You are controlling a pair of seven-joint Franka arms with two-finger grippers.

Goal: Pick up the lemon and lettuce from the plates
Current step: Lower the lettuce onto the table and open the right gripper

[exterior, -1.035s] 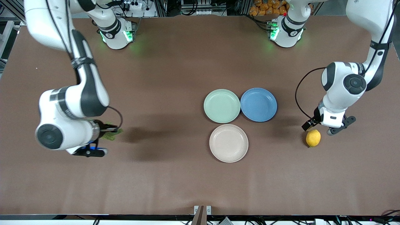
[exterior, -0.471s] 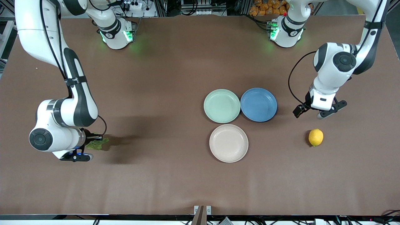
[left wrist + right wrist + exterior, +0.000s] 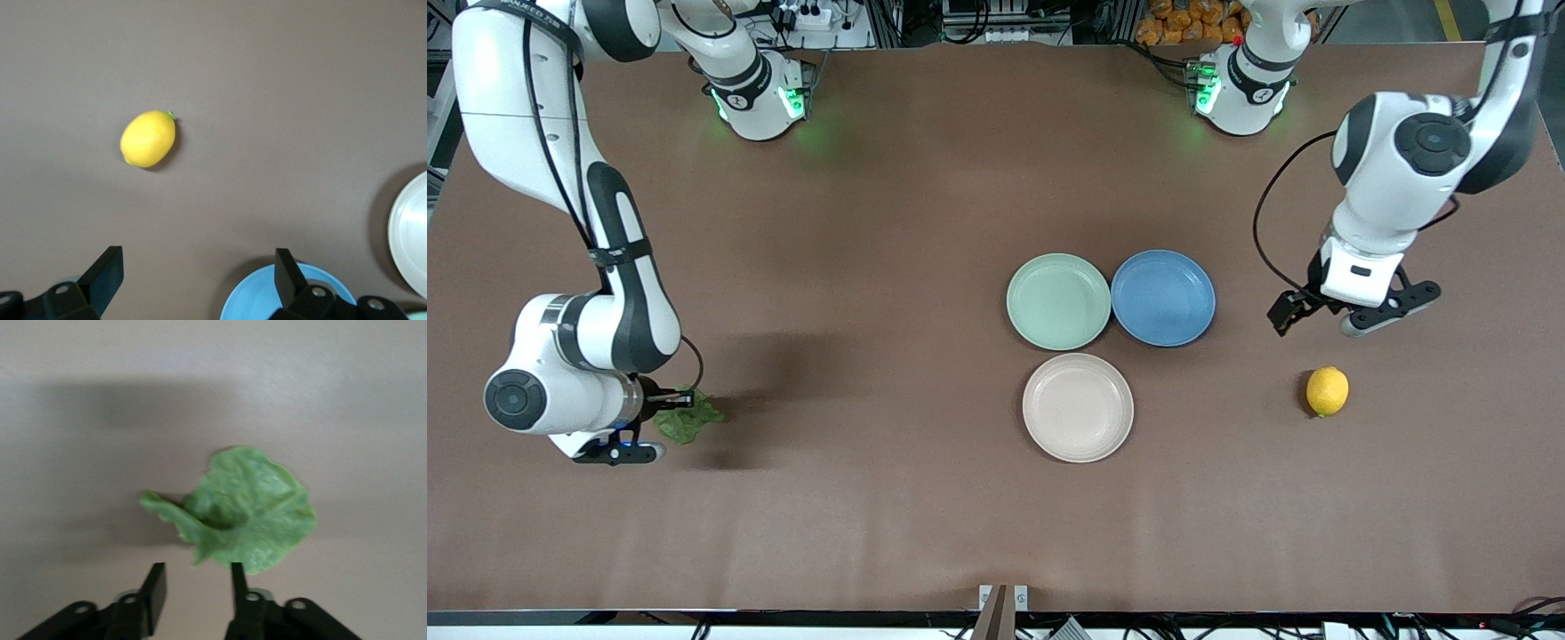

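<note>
The lettuce [image 3: 687, 420] [image 3: 247, 520] lies flat on the brown table at the right arm's end, away from the plates. My right gripper [image 3: 645, 427] [image 3: 193, 587] is open right beside it, with nothing between its fingers. The lemon [image 3: 1328, 391] [image 3: 148, 139] rests on the table at the left arm's end. My left gripper [image 3: 1356, 311] [image 3: 193, 273] hangs open and empty over the table between the lemon and the blue plate [image 3: 1163, 298]. The mint plate [image 3: 1058, 301] and the beige plate [image 3: 1078, 407] [image 3: 410, 233] are both empty.
The blue plate [image 3: 260, 300] touches the mint one at mid-table, with the beige plate just nearer the front camera. Bare brown tabletop surrounds the plates and both items. The arm bases stand along the table's edge farthest from the camera.
The right gripper carried the lettuce down toward the right arm's end, then opened and let it go onto the table. The left gripper drew up and away from the lemon.
</note>
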